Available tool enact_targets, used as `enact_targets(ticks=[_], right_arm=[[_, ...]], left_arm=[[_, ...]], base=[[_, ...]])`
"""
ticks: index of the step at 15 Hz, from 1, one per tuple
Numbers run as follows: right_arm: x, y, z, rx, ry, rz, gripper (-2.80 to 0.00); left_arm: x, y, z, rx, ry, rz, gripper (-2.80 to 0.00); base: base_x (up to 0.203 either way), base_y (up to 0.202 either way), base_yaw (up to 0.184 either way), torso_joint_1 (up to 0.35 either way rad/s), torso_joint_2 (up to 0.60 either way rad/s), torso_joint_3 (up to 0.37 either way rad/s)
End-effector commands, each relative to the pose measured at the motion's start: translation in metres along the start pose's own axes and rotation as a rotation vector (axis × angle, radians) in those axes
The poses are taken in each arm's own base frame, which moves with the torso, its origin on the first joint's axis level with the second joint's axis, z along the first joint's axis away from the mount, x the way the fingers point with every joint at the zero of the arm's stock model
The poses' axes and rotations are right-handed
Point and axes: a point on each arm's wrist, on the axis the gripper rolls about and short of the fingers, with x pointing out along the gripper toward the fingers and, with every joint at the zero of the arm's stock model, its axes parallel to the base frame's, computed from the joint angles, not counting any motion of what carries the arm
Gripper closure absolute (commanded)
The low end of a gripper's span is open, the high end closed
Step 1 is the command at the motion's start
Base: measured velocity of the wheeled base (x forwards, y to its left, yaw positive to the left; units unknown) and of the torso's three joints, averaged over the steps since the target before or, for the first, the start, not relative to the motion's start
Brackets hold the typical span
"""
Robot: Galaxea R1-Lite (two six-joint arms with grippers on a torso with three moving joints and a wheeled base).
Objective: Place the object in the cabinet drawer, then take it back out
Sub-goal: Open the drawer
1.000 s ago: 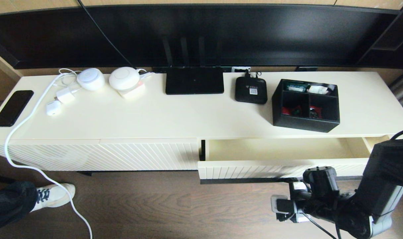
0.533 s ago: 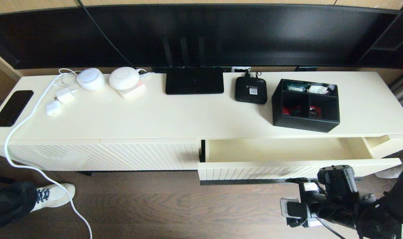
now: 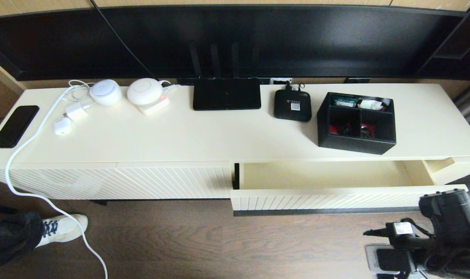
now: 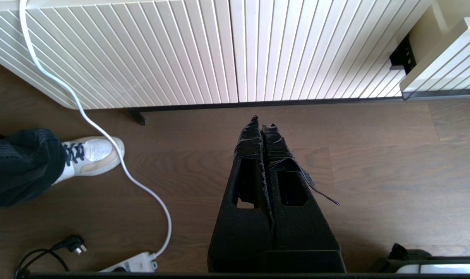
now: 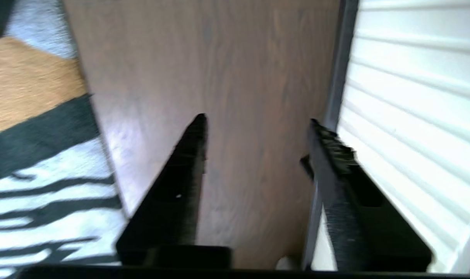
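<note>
The black organizer box (image 3: 357, 122), with red and white items in its compartments, stands on the cabinet top at the right, directly behind the drawer. The cream cabinet drawer (image 3: 335, 199) is pulled out, showing its bare interior and its dark handle strip. My right arm (image 3: 448, 217) hangs low in front of the drawer's right end. My right gripper (image 5: 258, 120) is open and empty over the wooden floor, beside the ribbed drawer front (image 5: 413, 97). My left gripper (image 4: 263, 122) is shut on nothing, above the floor before the diagonal-ribbed panel (image 4: 180, 50).
On the cabinet top are a flat black router (image 3: 226, 93), a small black set-top box (image 3: 292, 105), two white round devices (image 3: 144, 91), chargers and a phone (image 3: 15, 126). A white cable (image 3: 45, 199) trails to the floor by a person's shoe (image 3: 62, 228). A striped rug (image 5: 45, 193) lies nearby.
My right arm has drawn away from the drawer's handle strip, moving right and higher above the floor. The drawer stays open and the organizer box has not moved.
</note>
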Motion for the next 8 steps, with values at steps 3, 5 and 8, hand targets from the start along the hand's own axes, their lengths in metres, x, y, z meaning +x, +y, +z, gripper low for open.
enact_targets(ticks=[3, 5, 8], right_arm=[[-0.047, -0.007, -0.013, 0.077, 0.032, -0.079, 0.00], [-0.056, -0.017, -0.016, 0.186, 0.033, -0.102, 0.00], [-0.081, -0.028, -0.009, 0.281, 0.038, -0.057, 0.00]], left_arm=[[0.000, 0.000, 0.000, 0.000, 0.001, 0.000, 0.00], [0.000, 0.000, 0.000, 0.000, 0.001, 0.000, 0.00], [0.000, 0.000, 0.000, 0.000, 0.002, 0.000, 0.00]], base=[[0.000, 0.000, 0.000, 0.000, 0.00, 0.000], [0.000, 0.000, 0.000, 0.000, 0.00, 0.000], [0.000, 0.000, 0.000, 0.000, 0.00, 0.000]])
